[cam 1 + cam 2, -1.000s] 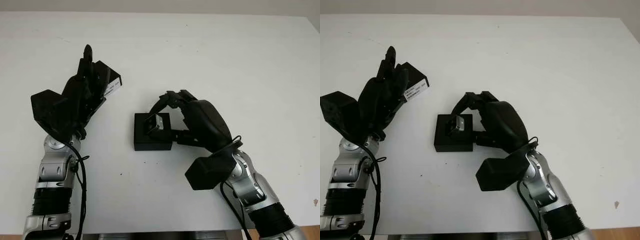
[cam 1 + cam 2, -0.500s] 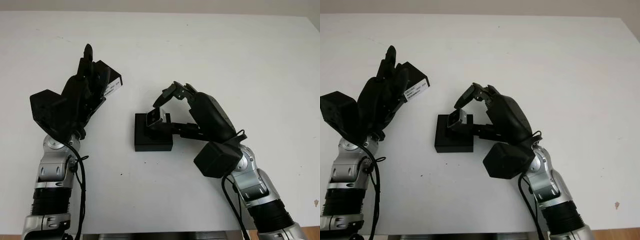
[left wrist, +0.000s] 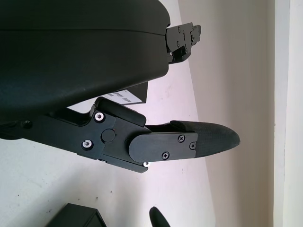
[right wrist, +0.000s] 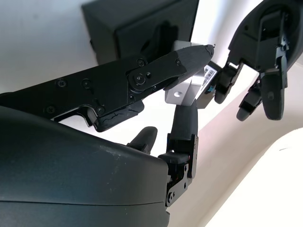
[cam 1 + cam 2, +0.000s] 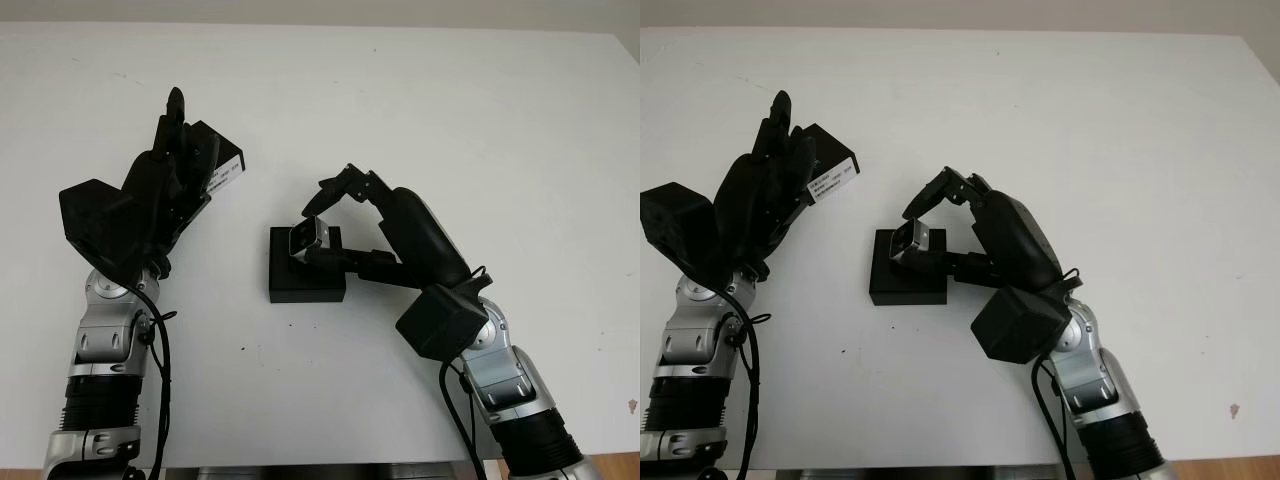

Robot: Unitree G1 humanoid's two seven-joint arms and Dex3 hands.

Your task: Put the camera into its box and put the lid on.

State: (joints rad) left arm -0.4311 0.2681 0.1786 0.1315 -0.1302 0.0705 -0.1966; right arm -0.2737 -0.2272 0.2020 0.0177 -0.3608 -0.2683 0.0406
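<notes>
The right hand grasps the camera above the box; the left hand is open and empty beside the lid; the desk is bare around.

Likely lab: bare white table, plain pale wall.

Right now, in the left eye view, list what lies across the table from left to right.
Left hand open and empty beside the lid → box with the camera above it → right hand gripping the camera.
</notes>
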